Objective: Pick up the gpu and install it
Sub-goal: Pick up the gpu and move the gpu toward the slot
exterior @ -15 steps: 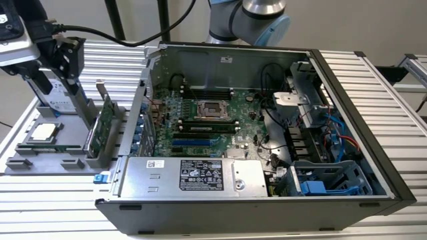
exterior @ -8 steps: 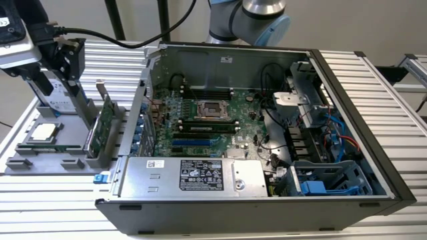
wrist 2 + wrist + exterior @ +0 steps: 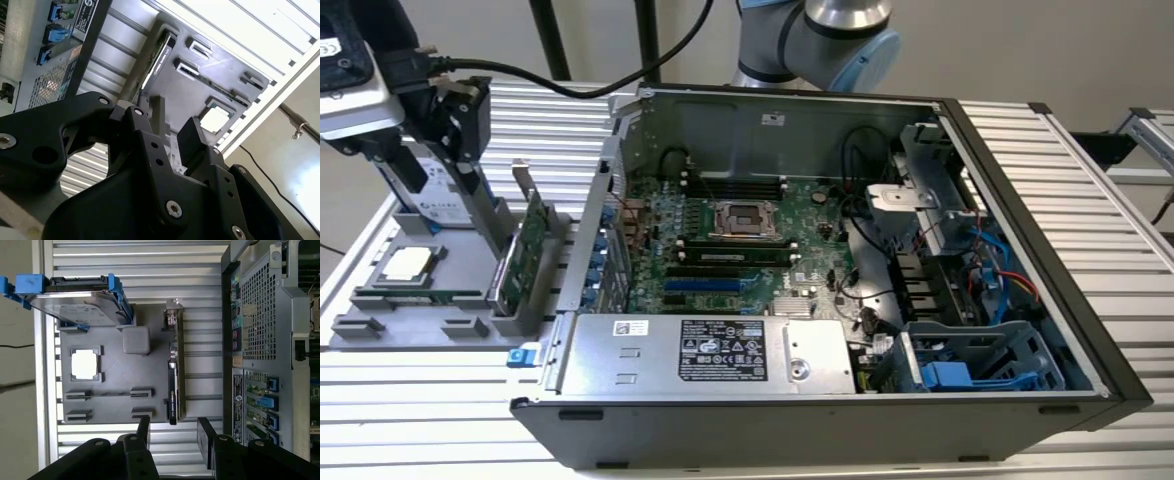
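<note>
Ribbed alu table (image 3: 440, 400), plain beige wall (image 3: 1067, 50) behind, soft even light.

The exterior view looks down at a slant onto the open black computer case (image 3: 787, 432) and the grey plastic parts tray (image 3: 400, 328) on the ribbed aluminium surface (image 3: 1081, 180). Both wrist views share that tray (image 3: 117, 375) (image 3: 200, 95). The first wrist view looks straight down past the black end effector (image 3: 174, 426), and the second wrist view looks obliquely from closer.
</note>
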